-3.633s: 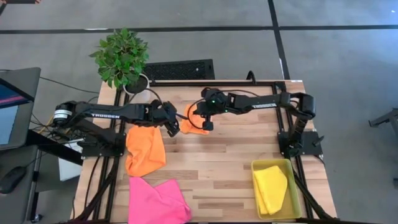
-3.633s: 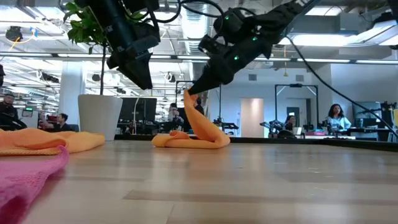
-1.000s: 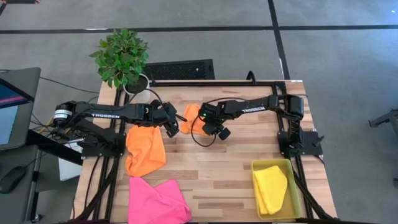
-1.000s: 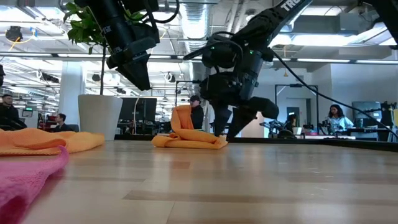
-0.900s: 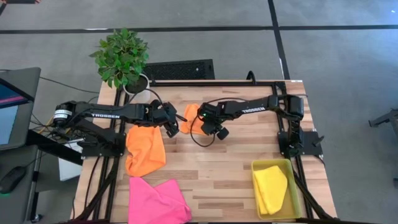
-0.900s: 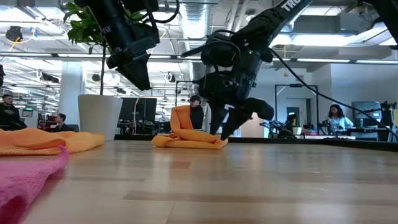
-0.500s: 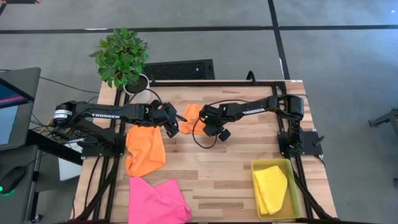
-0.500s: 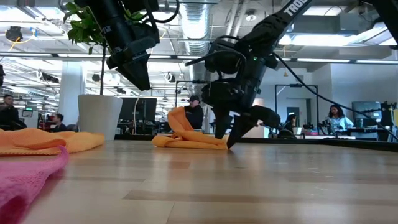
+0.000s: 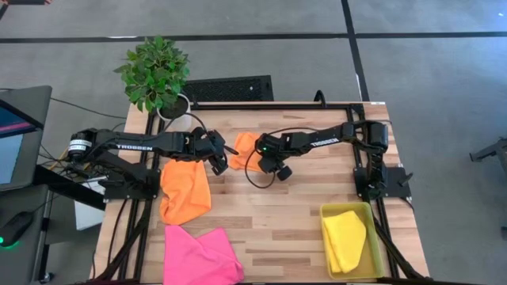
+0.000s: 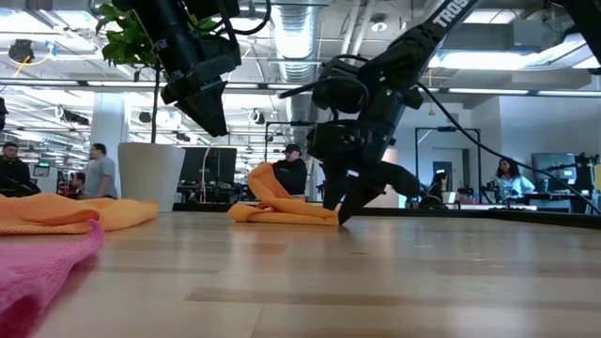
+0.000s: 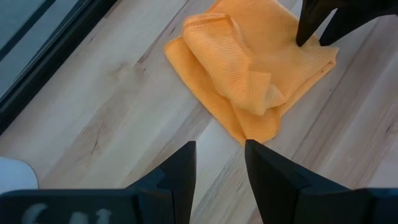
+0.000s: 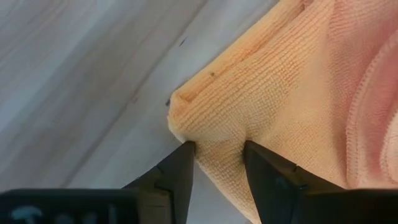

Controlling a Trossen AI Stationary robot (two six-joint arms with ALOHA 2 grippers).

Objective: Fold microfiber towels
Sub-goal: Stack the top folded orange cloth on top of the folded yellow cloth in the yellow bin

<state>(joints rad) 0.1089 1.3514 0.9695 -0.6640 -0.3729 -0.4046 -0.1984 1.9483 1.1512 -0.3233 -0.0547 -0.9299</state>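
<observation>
A folded orange towel [image 9: 244,149] lies bunched on the wooden table, far of centre; one fold [image 10: 266,178] stands up. My right gripper [image 12: 217,149] is open and tipped down at the towel's corner nearest the right arm [image 10: 329,216]. My left gripper [image 9: 220,162] hangs open above the table just left of this towel [image 11: 249,74], touching nothing. A second orange towel [image 9: 186,190] lies spread at the left. A pink towel [image 9: 202,257] lies at the near left. A yellow towel [image 9: 344,237] lies in the bin. My right gripper stands with both fingertips [image 12: 186,155] on the folded towel's corner [image 12: 211,118], a small bulge of cloth between them. The fingers come slanting down from above, from the table's right. Several layers meet at this corner. The towel lies on the table.
A yellow bin [image 9: 379,252] stands at the near right corner. A potted plant [image 9: 157,75] stands at the far left corner, and a black grille [image 9: 230,87] lies beyond the far edge. Bare wood stretches across the middle and the right. People show in the room behind.
My right gripper has tipped down and shifted a little to the right and nearer the front; its fingertips have come down to the table at the towel's corner. The towel's standing fold has sagged slightly toward the left.
</observation>
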